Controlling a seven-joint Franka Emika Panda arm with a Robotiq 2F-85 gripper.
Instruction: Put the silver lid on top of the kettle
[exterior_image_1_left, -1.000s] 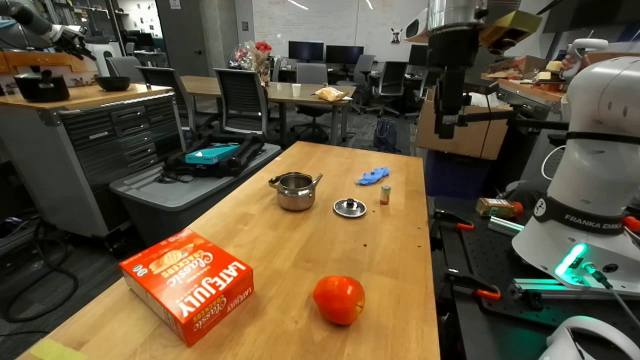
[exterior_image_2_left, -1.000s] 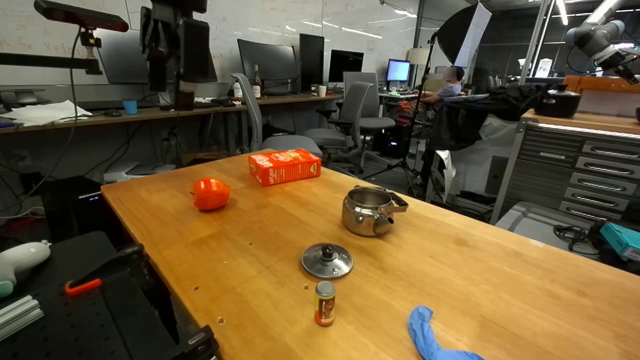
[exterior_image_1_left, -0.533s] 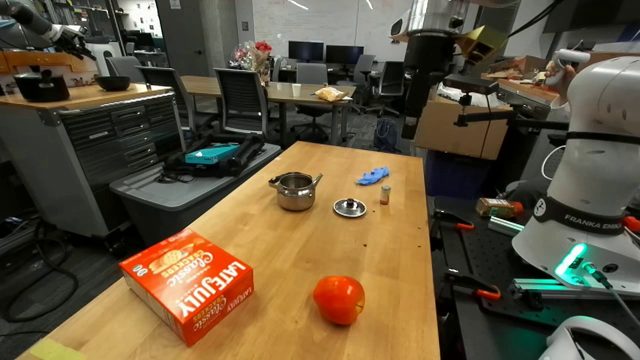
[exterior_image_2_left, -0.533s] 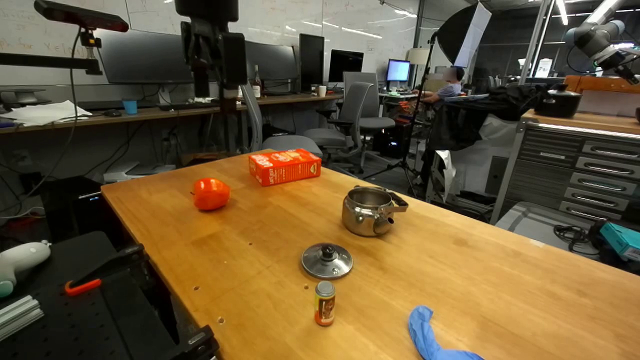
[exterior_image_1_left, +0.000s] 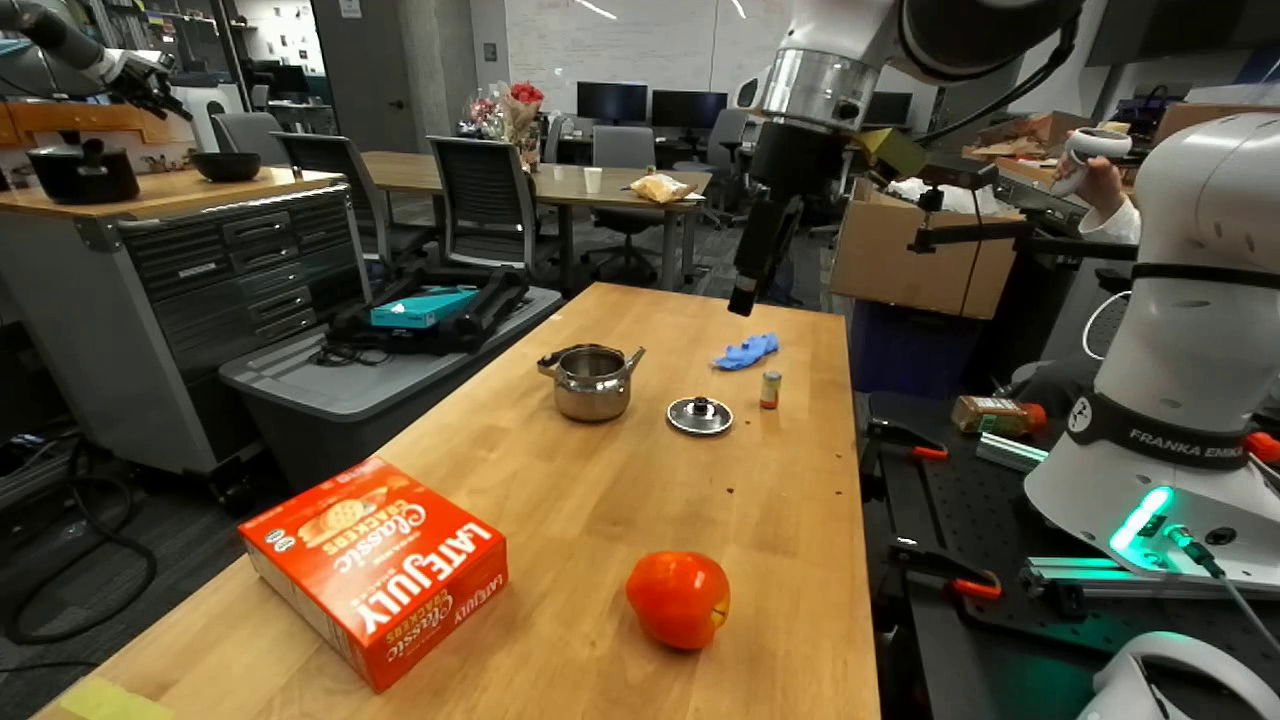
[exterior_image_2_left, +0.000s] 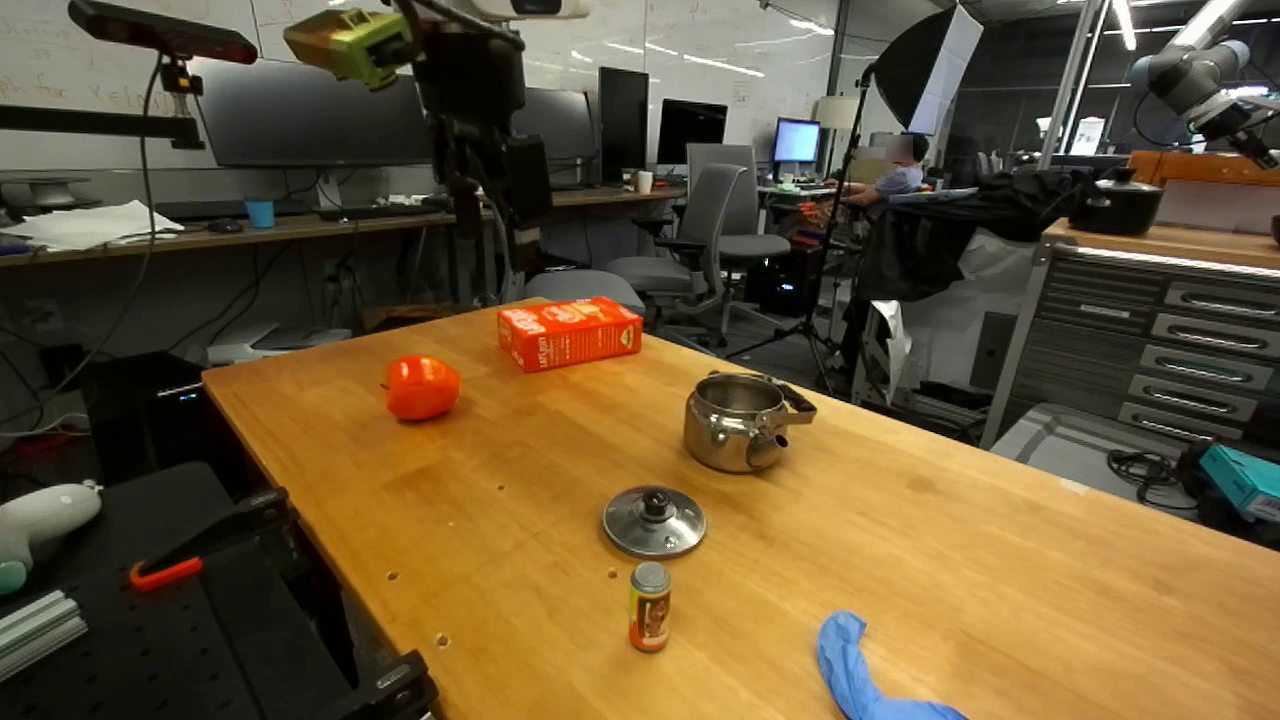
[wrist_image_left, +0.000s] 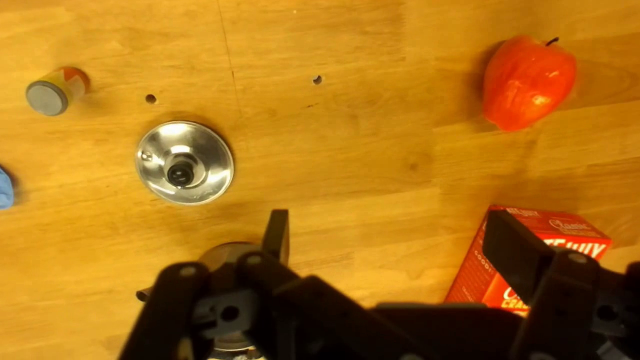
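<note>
Though the lid (wrist_image_left: 186, 161) hasn't moved, the hand (wrist_image_left: 389, 227) (jaws apart) has tilted.

LATEJULY on box (exterior_image_1_left: 375, 575), FRANKA on arm (exterior_image_1_left: 1190, 330)

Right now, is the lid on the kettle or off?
Off. The silver lid lies on the table, apart from the kettle, which stands uncovered in both exterior views.

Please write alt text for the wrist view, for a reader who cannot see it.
The silver lid lies knob up on a wooden table, clear of the kettle, which the open gripper largely hides. A small canister is at upper left; a red fruit and a red box are at right.
</note>
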